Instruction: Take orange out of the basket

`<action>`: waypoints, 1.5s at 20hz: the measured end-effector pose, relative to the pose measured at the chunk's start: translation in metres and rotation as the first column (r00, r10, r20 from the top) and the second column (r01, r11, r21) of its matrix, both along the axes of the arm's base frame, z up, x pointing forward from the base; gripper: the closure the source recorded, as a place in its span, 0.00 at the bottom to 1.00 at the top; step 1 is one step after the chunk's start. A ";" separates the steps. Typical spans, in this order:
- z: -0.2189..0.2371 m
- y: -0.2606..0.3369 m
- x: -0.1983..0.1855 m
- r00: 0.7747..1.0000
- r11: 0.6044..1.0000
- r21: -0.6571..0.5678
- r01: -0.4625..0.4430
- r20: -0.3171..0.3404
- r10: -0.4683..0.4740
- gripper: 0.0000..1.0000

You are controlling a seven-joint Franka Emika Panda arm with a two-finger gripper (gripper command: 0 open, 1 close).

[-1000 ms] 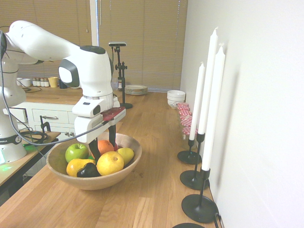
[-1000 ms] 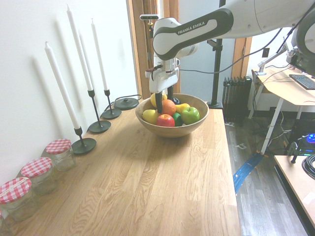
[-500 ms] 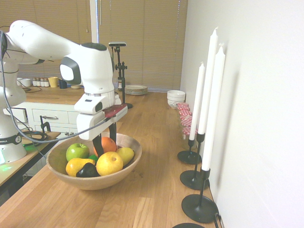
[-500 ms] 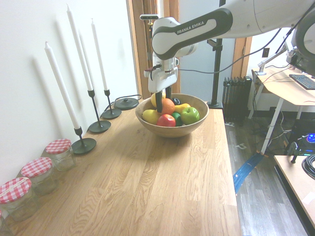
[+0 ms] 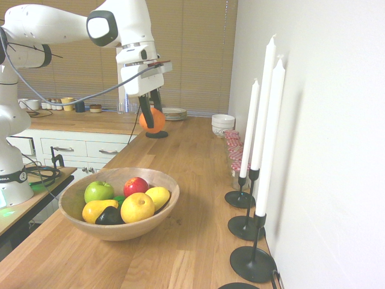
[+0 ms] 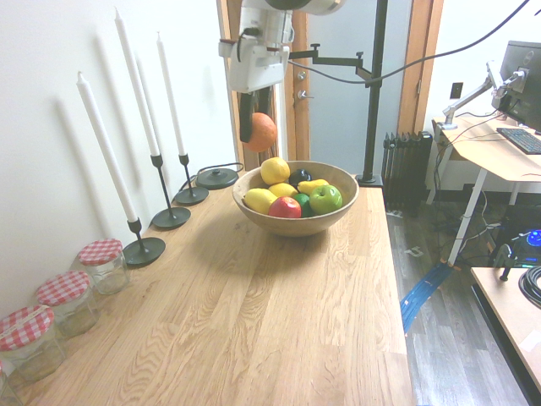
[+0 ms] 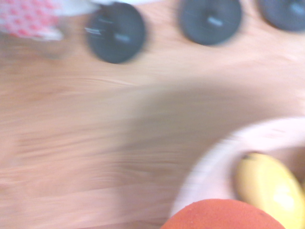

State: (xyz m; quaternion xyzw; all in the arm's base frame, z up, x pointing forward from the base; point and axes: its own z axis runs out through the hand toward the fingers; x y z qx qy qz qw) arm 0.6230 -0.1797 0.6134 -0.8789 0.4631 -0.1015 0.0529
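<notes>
- Now the basket on the wooden counter holds the green apple, red apple and yellow fruit.
- Higher and farther back, the gripper is clamped on the orange, lifted well clear of the rim since a second ago.
- Removal looks done; setting it down remains.

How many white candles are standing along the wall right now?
3: all in black holders along the wall, in a row: one nearest the jars, the middle one, and one nearest the basket.
</notes>
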 end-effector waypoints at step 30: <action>-0.255 0.212 -0.008 0.984 0.996 -0.051 -0.077 -0.167 0.067 0.00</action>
